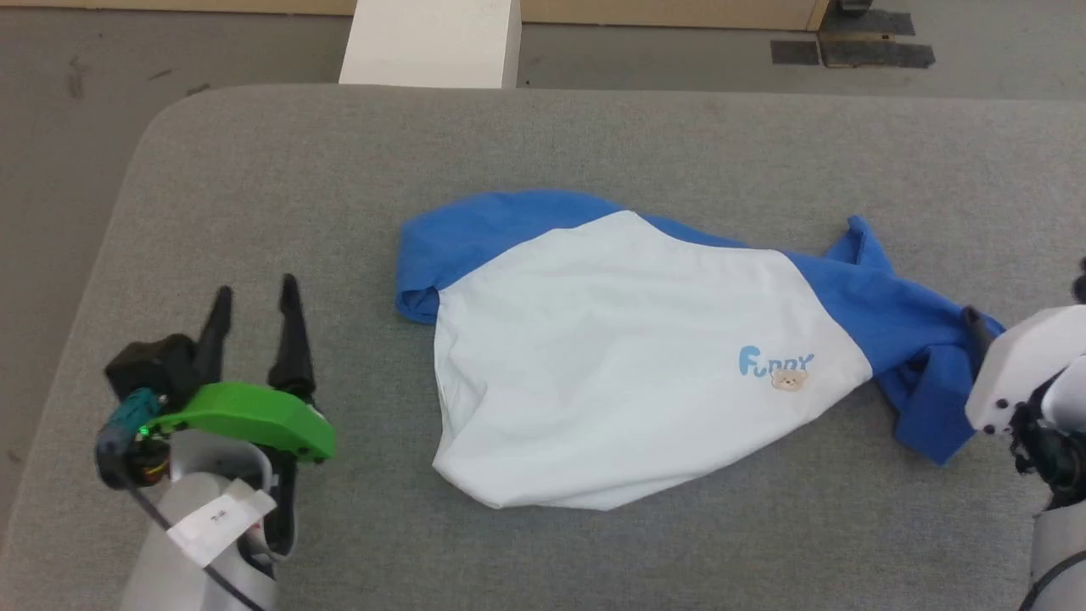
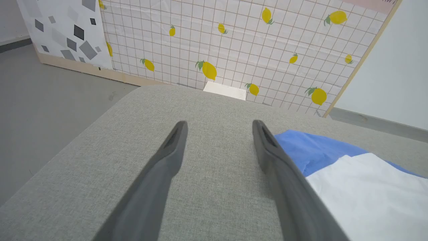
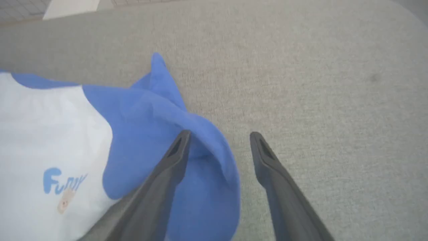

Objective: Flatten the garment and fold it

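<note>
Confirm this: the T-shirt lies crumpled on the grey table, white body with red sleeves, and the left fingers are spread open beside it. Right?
Only the colour is wrong: in the head view the T-shirt has blue sleeves, not red. The rest stands.

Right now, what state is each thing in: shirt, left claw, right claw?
shirt: crumpled, not flattened, not folded, lying on the table.
left claw: open, empty, over bare table beside the shirt.
right claw: open, astride the edge of the bunched blue sleeve, not closed on it.
</note>
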Tool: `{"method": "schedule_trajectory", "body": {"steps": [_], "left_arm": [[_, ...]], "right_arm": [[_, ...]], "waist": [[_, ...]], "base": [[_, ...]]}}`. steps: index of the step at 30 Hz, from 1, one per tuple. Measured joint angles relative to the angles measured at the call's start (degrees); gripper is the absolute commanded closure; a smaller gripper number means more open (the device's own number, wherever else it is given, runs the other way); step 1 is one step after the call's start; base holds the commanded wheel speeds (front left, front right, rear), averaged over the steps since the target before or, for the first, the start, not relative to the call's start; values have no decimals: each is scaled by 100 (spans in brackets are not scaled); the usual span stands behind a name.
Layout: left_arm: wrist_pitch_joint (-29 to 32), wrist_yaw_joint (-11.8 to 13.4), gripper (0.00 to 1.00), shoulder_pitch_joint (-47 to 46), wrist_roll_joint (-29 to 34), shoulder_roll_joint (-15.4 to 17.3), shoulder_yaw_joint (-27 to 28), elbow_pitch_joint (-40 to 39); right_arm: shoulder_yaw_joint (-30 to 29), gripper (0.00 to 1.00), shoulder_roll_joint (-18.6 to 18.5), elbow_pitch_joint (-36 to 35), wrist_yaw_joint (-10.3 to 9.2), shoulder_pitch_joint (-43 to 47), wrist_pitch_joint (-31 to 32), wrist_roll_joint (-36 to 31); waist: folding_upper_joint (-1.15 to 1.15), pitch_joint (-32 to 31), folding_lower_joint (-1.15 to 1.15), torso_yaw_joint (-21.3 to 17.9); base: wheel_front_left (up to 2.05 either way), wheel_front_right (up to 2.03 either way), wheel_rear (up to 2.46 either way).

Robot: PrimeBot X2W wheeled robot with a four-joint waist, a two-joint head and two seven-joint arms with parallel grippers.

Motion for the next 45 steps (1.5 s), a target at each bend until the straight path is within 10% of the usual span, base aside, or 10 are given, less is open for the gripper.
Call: {"method": "schedule_trajectory", "body": {"steps": [19,20,21,30,42,44,45], "left_arm": [[4936,-100,0,110,-637,-224,-1636,-343],[5019,-108,76,156,-662,-223,-1662,-361],[5091,-233,100,296,-1022,-270,-1602,-548],[6078,-392,100,1549,-1952,345,-1424,-2593],[6684,-114,100,2608,-2330,577,-1548,-2862],[6378,-100,0,2557,-2550,347,-1291,-2998],[6229,-100,0,2512,-2590,252,-1193,-3061]], "right_arm": [[35,0,70,-590,0,805,-492,634],[56,0,69,-581,0,805,-498,637],[69,0,69,-545,0,807,-526,680],[68,0,69,-286,0,933,-592,678],[165,0,74,-51,0,933,-603,667],[165,0,74,-26,0,933,-644,666],[167,0,73,-26,0,933,-647,665]], "waist": [[0,-174,0,-278],[0,-167,0,-295],[0,-154,0,-309],[0,-341,0,-46],[0,-272,0,137],[0,-292,0,142],[0,-301,0,146]], "base": [[0,0,0],[0,0,0],[0,0,0],[0,0,0],[0,0,0],[0,0,0],[0,0,0]]}}
